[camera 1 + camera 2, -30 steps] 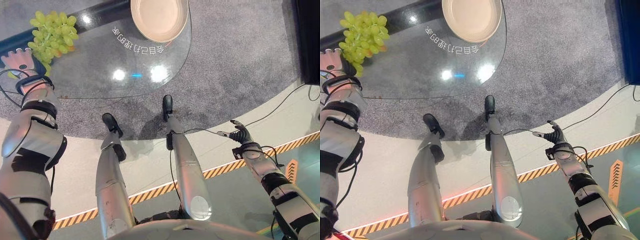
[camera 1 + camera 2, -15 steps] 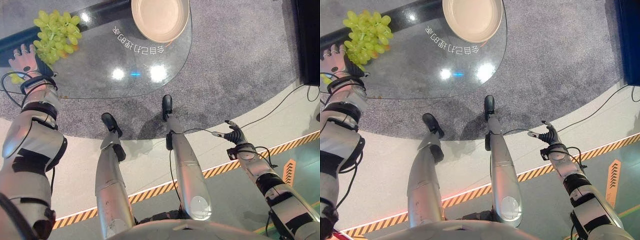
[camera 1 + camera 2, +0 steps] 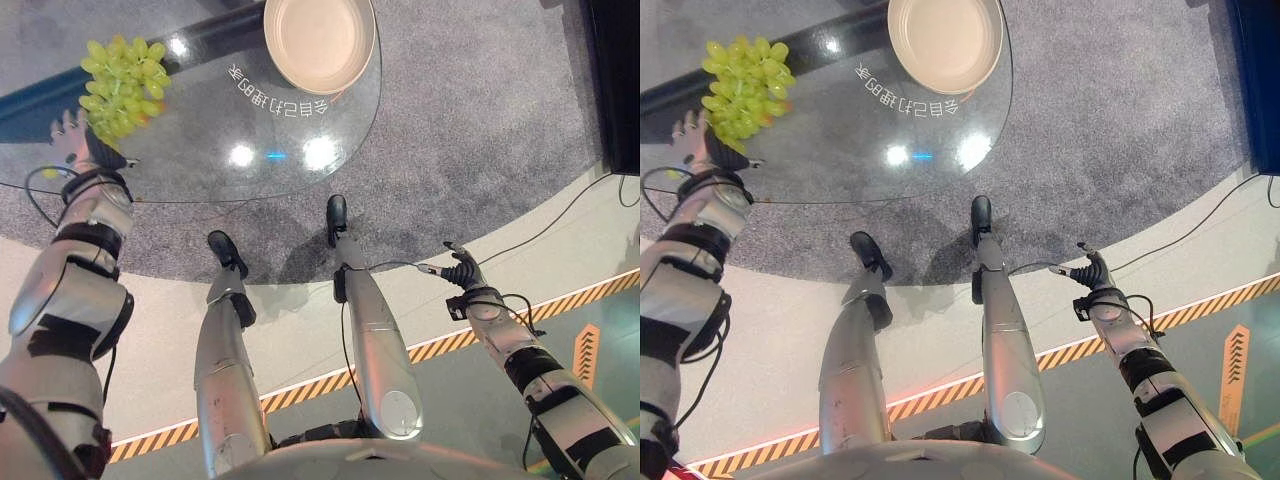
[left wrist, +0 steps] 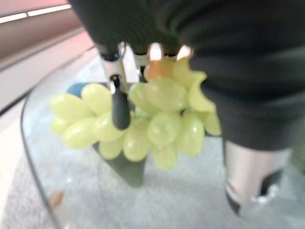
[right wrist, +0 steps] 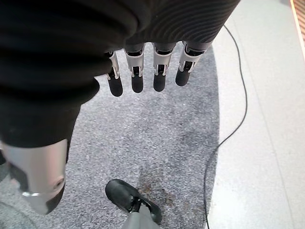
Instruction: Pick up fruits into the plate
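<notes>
**Grapes by the left hand, plate bare**

While the left hand (image 3: pixel 82 148) sits at the 10 o'clock edge of the glass table (image 3: pixel 250 110), its fingers (image 4: pixel 120 107) are spread open beside one bunch of green grapes (image 3: pixel 122 85), which rests on the glass. The bunch is a loose, rounded cluster of pale yellow-green, oval berries with a glossy skin; one berry near the top of the cluster looks orange-tinted in the left wrist view. The grapes (image 4: pixel 157 121) lie on the glass at the hand's palm side, with a dark fingertip lying across the front berries and the thumb standing apart beside them.

One round, cream-coloured plate (image 3: pixel 318 40) rests on the table at about 12 o'clock, well apart from the grapes, and nothing lies in it.

The right hand (image 3: pixel 1090 272) hangs low at about 4 o'clock, off the table and over the grey carpet (image 5: pixel 157 143); its fingers (image 5: pixel 137 78) are straight and relaxed and hold nothing.
</notes>
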Tool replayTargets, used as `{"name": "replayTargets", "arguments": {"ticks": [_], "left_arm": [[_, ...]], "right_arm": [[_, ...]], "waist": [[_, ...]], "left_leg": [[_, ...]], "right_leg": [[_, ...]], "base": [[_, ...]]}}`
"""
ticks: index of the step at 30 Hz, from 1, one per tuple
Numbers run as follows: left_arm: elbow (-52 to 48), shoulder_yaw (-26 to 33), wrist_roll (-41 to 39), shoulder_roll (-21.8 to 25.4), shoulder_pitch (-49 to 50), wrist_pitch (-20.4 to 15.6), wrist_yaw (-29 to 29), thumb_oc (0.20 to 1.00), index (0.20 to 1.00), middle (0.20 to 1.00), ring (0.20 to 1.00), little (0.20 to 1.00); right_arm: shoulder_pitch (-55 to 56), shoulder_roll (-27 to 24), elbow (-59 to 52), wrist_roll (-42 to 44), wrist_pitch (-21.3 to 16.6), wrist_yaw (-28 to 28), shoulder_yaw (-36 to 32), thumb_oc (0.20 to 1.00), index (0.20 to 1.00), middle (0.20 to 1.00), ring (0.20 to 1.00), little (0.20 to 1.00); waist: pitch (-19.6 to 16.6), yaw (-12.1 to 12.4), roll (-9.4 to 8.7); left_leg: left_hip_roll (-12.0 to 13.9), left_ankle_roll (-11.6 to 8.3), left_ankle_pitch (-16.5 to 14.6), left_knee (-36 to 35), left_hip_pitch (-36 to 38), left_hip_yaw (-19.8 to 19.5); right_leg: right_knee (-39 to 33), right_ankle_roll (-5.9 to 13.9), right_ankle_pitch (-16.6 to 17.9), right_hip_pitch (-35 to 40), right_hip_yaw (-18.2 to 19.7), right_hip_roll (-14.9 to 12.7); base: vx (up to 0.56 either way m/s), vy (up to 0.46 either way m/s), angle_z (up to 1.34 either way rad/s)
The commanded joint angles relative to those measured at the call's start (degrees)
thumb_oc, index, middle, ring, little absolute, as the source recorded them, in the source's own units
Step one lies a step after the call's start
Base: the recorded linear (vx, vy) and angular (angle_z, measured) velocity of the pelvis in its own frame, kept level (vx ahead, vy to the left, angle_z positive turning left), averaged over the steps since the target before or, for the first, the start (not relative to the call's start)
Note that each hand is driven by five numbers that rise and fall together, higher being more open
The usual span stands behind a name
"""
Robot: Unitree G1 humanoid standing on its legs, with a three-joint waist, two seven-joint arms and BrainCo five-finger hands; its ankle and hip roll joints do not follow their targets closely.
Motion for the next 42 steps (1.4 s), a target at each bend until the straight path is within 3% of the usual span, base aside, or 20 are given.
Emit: {"name": "replayTargets", "arguments": {"ticks": [1, 6, 19, 29, 34, 42], "left_arm": [[-1.09, 5.08, -1.66, 0.53, 4.49, 0.85, 2.21, 1.0, 1.0, 1.0, 1.0, 1.0], [-5.31, 7.29, 0.43, 1.54, 6.73, 2.99, 10.79, 1.0, 1.0, 1.0, 1.0, 1.0], [-21.35, 15.31, 2.3, 0.68, 17.58, 2.49, 22.18, 1.0, 1.0, 1.0, 1.0, 1.0], [-20.4, 15.03, 4.36, 1.41, 14.26, 3.89, 21.54, 1.0, 1.0, 1.0, 1.0, 1.0], [-16.41, 11.16, 7.36, 1.83, 8.0, 5.53, 20.37, 1.0, 1.0, 1.0, 1.0, 1.0], [-7.76, 4.45, 10.76, 1.95, -3.66, 5.11, 16.75, 1.0, 1.0, 1.0, 1.0, 1.0]], "right_arm": [[4.88, -3.19, -4.23, -1.37, 1.15, -2.09, -1.42, 1.0, 1.0, 1.0, 1.0, 1.0], [5.66, -3.48, -4.92, -1.6, 1.68, -1.82, -2.4, 1.0, 1.0, 1.0, 1.0, 1.0], [10.77, -1.54, -5.87, -2.35, 1.48, -2.88, -5.75, 1.0, 1.0, 1.0, 1.0, 1.0], [10.31, -1.89, -5.04, -2.76, 1.63, -2.37, -5.77, 1.0, 1.0, 1.0, 1.0, 1.0], [8.94, -2.13, -3.61, -2.47, 1.08, -2.04, -4.33, 1.0, 1.0, 1.0, 1.0, 1.0], [5.72, -1.73, 0.57, -1.84, -0.49, -1.76, -1.52, 1.0, 1.0, 1.0, 1.0, 1.0]], "waist": [[2.2, 0.65, 2.75], [2.2, 1.21, 3.02], [2.2, 3.6, 4.36], [2.2, 2.99, 3.82], [2.2, 1.95, 2.99], [2.2, 0.15, 1.48]], "left_leg": [[-6.28, -1.36, -3.59, -0.15, -0.35, -4.12], [-6.42, -1.4, -3.33, -0.8, 0.35, -4.22], [-7.24, -1.1, -3.54, -1.79, 2.3, -4.97], [-6.91, -0.97, -3.64, -1.61, 2.5, -4.21], [-6.44, -0.89, -3.9, -0.88, 2.09, -3.54], [-5.57, -0.95, -4.42, 0.4, 1.48, -2.4]], "right_leg": [[2.39, -0.69, -7.32, 2.86, -3.44, 4.13], [2.07, -0.83, -7.62, 3.71, -3.59, 3.98], [1.32, -0.6, -7.86, 5.9, -5.6, 2.64], [1.79, -0.88, -8.03, 5.72, -5.47, 2.97], [2.38, -1.02, -7.92, 5.05, -4.91, 3.45], [2.71, -1.04, -7.32, 4.11, -3.9, 3.95]], "base": [[0.0, 0.0, 0.0], [0.0, 0.0, 0.01], [0.0, -0.025, 0.03], [0.0, 0.0, 0.0], [0.0, 0.0, 0.0], [0.0, 0.0, 0.0]]}}
